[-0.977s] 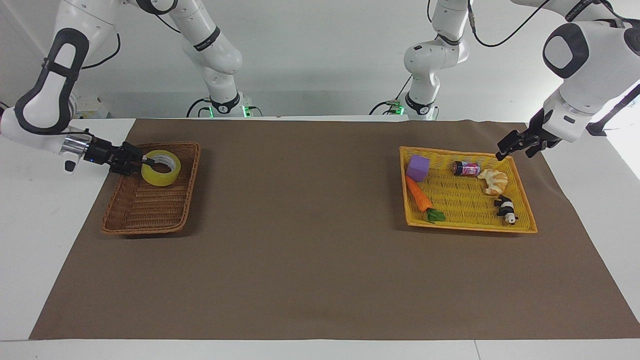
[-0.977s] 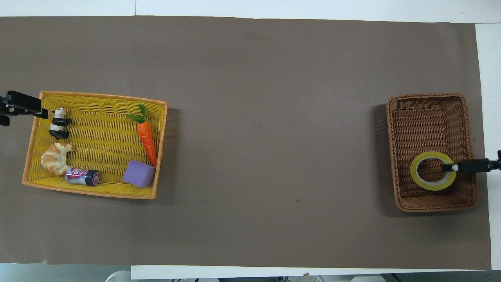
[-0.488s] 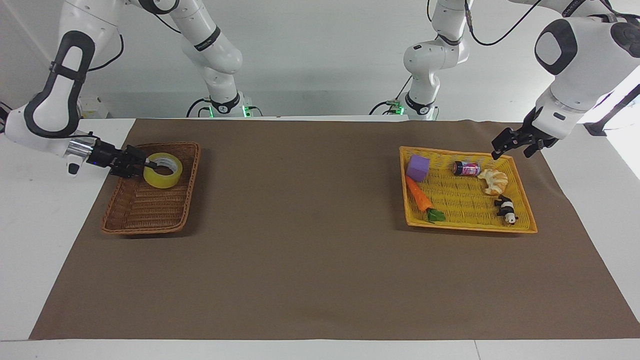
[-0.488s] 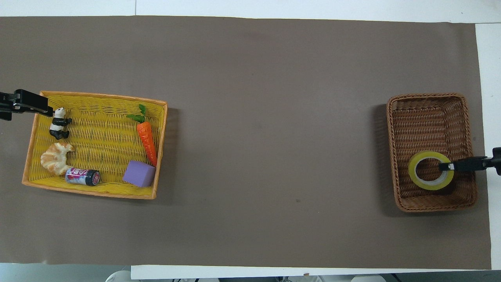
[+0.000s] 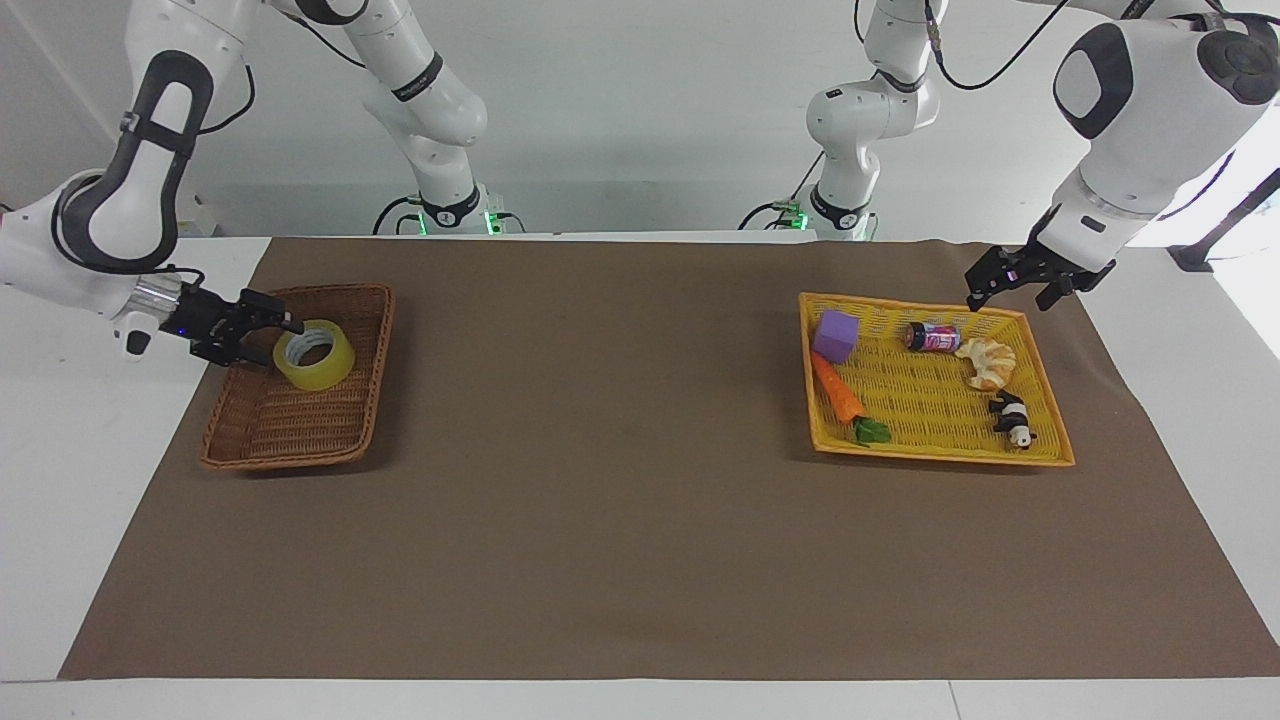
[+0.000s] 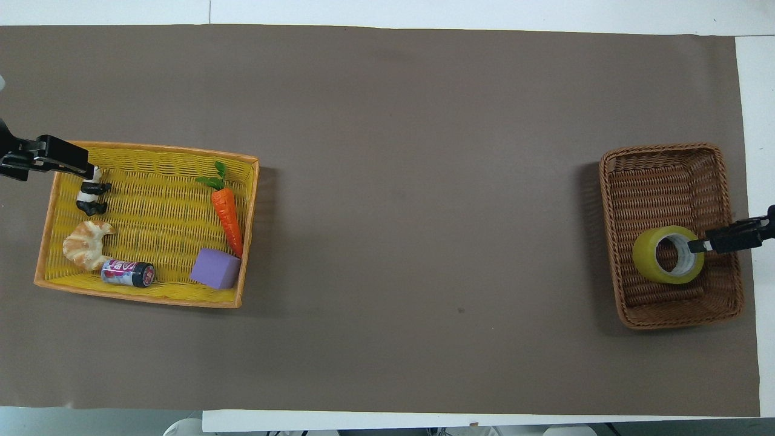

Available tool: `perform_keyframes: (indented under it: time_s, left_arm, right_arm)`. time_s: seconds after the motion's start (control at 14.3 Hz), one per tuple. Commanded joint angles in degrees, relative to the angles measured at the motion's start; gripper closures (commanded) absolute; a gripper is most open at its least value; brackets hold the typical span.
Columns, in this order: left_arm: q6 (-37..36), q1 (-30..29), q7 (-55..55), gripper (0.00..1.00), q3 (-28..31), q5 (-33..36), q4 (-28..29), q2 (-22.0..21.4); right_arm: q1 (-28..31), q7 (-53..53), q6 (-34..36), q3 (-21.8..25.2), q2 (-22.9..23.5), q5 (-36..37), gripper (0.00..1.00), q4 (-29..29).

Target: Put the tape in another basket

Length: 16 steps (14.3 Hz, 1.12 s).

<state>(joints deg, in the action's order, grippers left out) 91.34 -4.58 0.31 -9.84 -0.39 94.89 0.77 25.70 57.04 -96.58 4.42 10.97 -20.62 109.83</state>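
The yellow tape (image 5: 318, 372) lies tilted in the brown wicker basket (image 5: 300, 425), in the part nearer to the robots. It also shows tilted in the overhead view (image 6: 645, 261), inside the basket (image 6: 660, 181). My right gripper (image 5: 285, 328) reaches over the basket's rim from the right arm's end of the table. Its tip (image 6: 697, 245) is at the tape's upper rim. My left gripper (image 5: 985, 290) is open and empty, raised over the edge of the yellow tray (image 5: 940, 455) at the left arm's end, as the overhead view (image 6: 77, 166) also shows.
The yellow tray (image 6: 145, 298) holds a purple block (image 6: 215, 269), a carrot (image 6: 227, 212), a small can (image 6: 127, 272), a croissant (image 6: 85, 245) and a panda figure (image 6: 91, 197). A brown mat (image 6: 424, 212) covers the table between the basket and the tray.
The tape has dropped lower in the basket and tipped over at an angle. The basket has shifted a little. My left gripper has moved in over the yellow tray's edge.
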Motion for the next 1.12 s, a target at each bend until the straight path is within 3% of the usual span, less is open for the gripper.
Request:
perform_keyframes:
  time_s: [0.0, 0.21, 0.49, 0.77, 0.91, 1.05]
  left_arm:
    - [-1.5, 3.0, 0.5, 0.0, 3.2, 1.5, -1.9, 1.1]
    - [-0.3, 3.9, 0.6, 0.0, 4.4, 2.3, -0.5, 0.3]
    - [1.3, 3.9, 0.5, 0.0, 4.5, 2.3, 0.7, -0.9]
    - [1.7, 4.6, 0.6, 0.0, 5.2, 2.3, 2.7, -1.8]
    - [1.3, 5.1, 0.4, 0.0, 5.4, 2.3, 3.2, -2.1]
    - [1.6, 6.4, 0.5, 0.0, 7.2, 2.3, 3.6, -2.4]
  right_arm:
    - [-4.2, -3.0, 0.3, -0.2, -3.8, 4.2, 0.0, -2.6]
    - [-9.2, -6.4, 0.2, -0.6, -9.2, 8.0, 0.0, -3.3]
    - [-16.1, -24.2, 3.1, -0.6, -13.7, 18.0, 0.0, -7.3]
    - [-18.1, -44.7, 17.4, -0.7, -10.4, 21.3, 0.0, -19.1]
    - [-18.7, -46.7, 18.2, -1.1, -9.3, 23.2, 0.0, -23.2]
    - [-19.4, -46.8, 17.8, -1.3, -8.7, 22.6, 0.0, -23.3]
